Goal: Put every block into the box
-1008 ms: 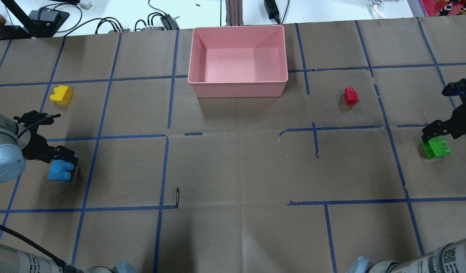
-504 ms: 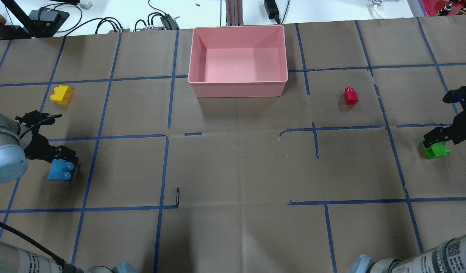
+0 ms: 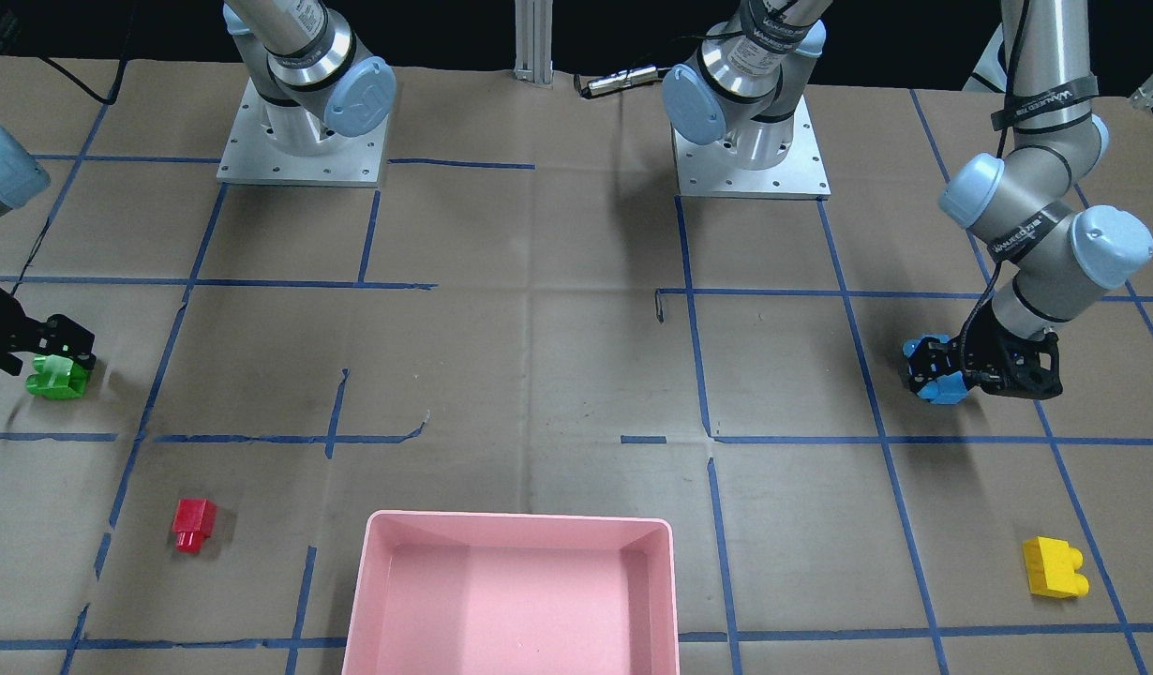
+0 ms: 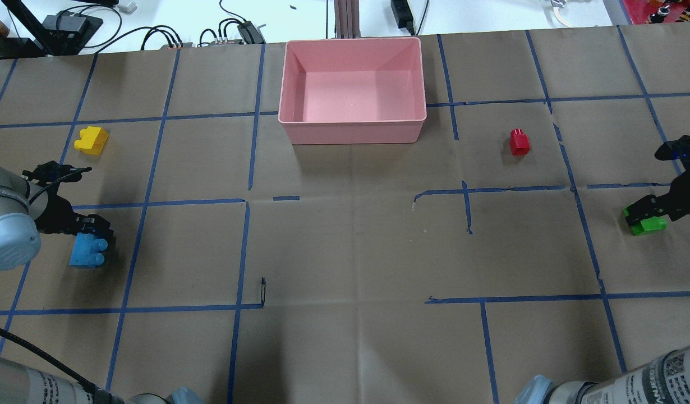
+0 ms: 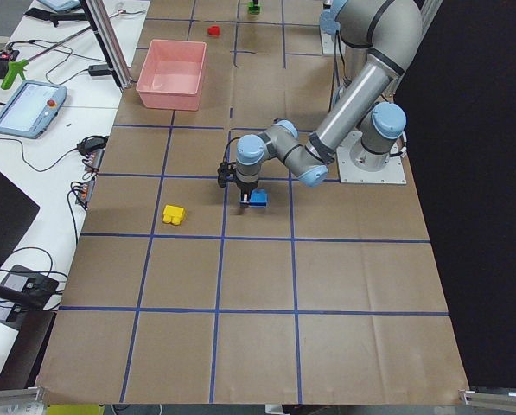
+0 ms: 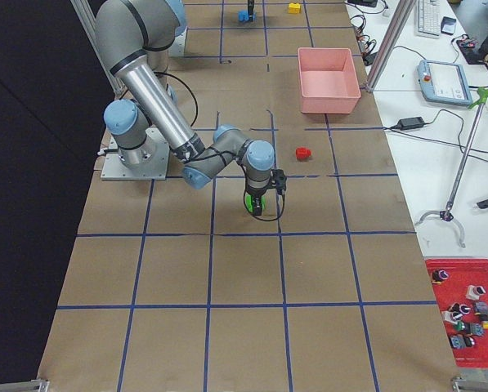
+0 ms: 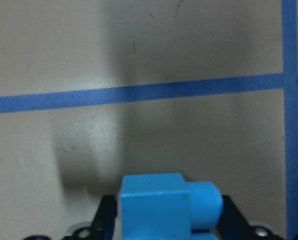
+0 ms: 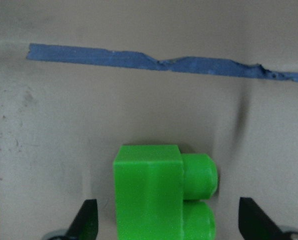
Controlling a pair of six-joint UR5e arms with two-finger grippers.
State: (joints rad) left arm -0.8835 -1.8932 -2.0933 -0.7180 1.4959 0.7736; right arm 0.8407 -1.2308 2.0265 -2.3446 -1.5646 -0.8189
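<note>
the light is bright and even and comes from above. soft grey shadows lie on the brown table (image 4: 345,252). both wrist views are blurry up close, so the blue block (image 7: 156,205) and the green block (image 8: 149,190) look fuzzy. the far white desk (image 4: 479,14) glares a bit.

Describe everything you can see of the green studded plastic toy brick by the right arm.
The green studded plastic toy brick is bright, glossy moulded plastic: a blocky body with two round studs showing. It seems to lie on its side, with the studs pointing along the brown paper-covered table it rests on. It sits far out on the robot's right, well away from the pink plastic box. The right hand hangs over it, its black fingers spread on either side with clear gaps, so only the table touches it.
</note>
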